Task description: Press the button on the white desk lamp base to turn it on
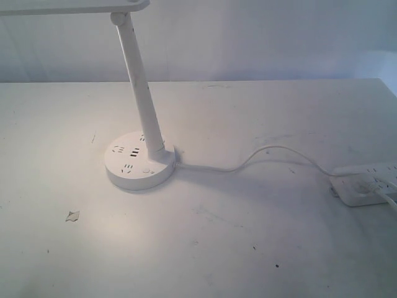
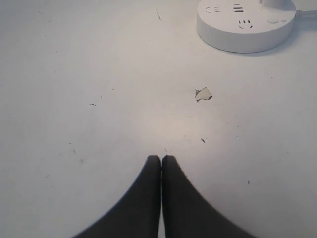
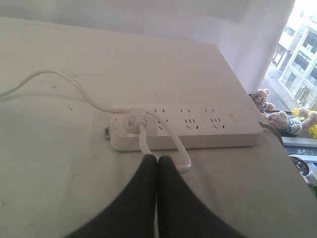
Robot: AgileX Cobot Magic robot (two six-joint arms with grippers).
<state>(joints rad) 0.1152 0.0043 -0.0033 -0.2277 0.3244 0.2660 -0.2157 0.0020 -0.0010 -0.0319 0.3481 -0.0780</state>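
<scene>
The white desk lamp base (image 1: pixel 138 162) sits left of the table's middle, with dark socket slots on top and a slanted stem (image 1: pixel 139 81) rising to the flat head (image 1: pixel 74 6). The button (image 1: pixel 147 171) is a small ringed circle on the base's near side, right of the slots. In the left wrist view the base (image 2: pixel 245 37) lies far ahead of my left gripper (image 2: pixel 161 157), which is shut and empty; the button (image 2: pixel 273 21) shows near the stem. My right gripper (image 3: pixel 157 157) is shut and empty, close to the power strip. Neither gripper shows in the exterior view.
A white cord (image 1: pixel 273 152) runs from the base to a rectangular power strip (image 1: pixel 366 183) at the right edge, also the strip (image 3: pixel 198 131) in the right wrist view, with a plug and looped cord (image 3: pixel 173 146). A paper scrap (image 1: pixel 72 215) lies near the front left.
</scene>
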